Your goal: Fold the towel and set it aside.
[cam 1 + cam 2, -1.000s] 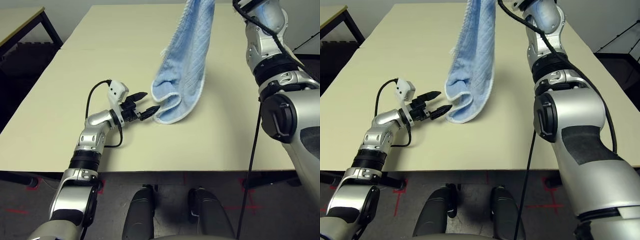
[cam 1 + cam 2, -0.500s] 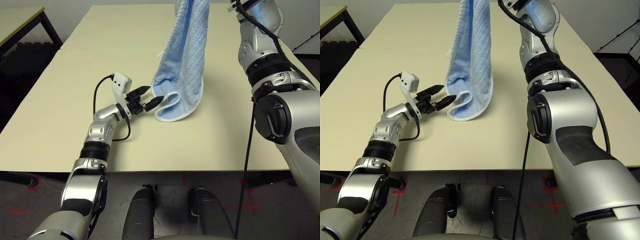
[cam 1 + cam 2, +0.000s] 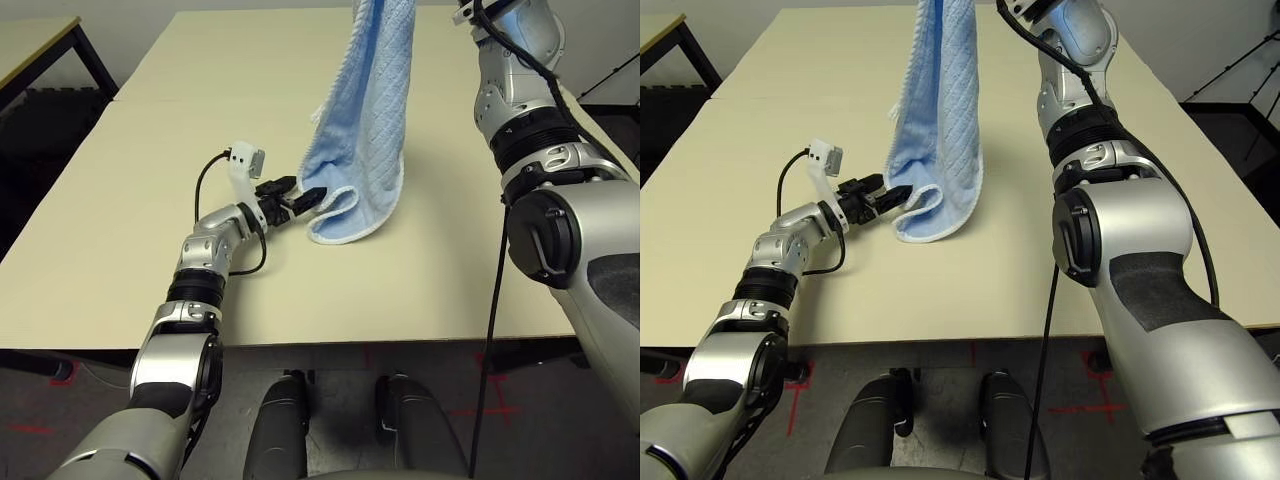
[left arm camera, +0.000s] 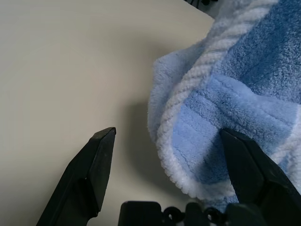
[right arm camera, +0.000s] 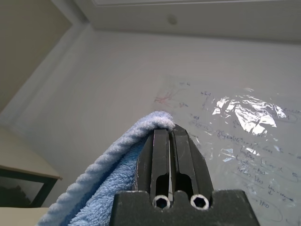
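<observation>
- My right tool [image 5: 170, 141] is clamping its black fingers tight on a top corner of the towel [image 3: 365, 130], holding it high over the far side of the surface [image 3: 130, 180].
- The light-blue terry cloth is hanging as a long ribbed drape, its white corded edging curling at the bottom, just touching the smooth beige surface.
- My left tool [image 4: 174, 141] is gaping wide, low and level, its fingers [image 4: 96, 162] straddling that fuzzy lower hem.
</observation>
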Tool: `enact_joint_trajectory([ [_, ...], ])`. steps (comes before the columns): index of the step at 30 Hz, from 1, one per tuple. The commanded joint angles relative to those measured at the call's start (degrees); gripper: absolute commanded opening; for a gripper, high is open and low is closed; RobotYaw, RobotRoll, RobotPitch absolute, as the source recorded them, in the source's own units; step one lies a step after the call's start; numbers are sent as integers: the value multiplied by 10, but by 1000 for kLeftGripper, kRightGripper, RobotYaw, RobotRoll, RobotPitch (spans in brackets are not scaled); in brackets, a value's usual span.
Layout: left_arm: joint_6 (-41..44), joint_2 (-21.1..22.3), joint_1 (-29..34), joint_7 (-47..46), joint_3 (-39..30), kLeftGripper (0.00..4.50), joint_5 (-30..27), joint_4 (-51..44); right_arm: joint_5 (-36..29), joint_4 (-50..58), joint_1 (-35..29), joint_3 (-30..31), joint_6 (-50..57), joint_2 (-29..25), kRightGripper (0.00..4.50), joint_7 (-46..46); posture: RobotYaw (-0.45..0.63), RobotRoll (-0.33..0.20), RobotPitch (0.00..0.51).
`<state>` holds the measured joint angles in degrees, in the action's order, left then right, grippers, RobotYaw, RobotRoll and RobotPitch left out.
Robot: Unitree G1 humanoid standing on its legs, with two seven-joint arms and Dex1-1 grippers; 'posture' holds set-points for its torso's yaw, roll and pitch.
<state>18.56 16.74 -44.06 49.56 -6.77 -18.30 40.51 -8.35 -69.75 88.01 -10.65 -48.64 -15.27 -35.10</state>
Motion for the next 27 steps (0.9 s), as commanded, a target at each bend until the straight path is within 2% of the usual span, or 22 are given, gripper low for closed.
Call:
enact_joint_trajectory([
  [1,65,10,21,35,-3,4500,-34,-43,-5,10,11,-8,3,-9,103,-1,6,0,128],
  [6,151,27,35,56,-4,4500,-70,-101,-2,7,8,-8,7,-9,103,0,11,0,129],
  [11,179,49,53,55,-5,4500,-79,-134,-1,5,7,-8,10,-7,103,1,23,0,131],
  [16,217,34,51,49,-5,4500,-100,-145,-1,5,7,-8,12,-6,103,2,23,0,129],
  [27,208,11,28,38,-5,4500,-91,-101,-1,6,9,-7,13,-9,103,-2,12,0,127],
])
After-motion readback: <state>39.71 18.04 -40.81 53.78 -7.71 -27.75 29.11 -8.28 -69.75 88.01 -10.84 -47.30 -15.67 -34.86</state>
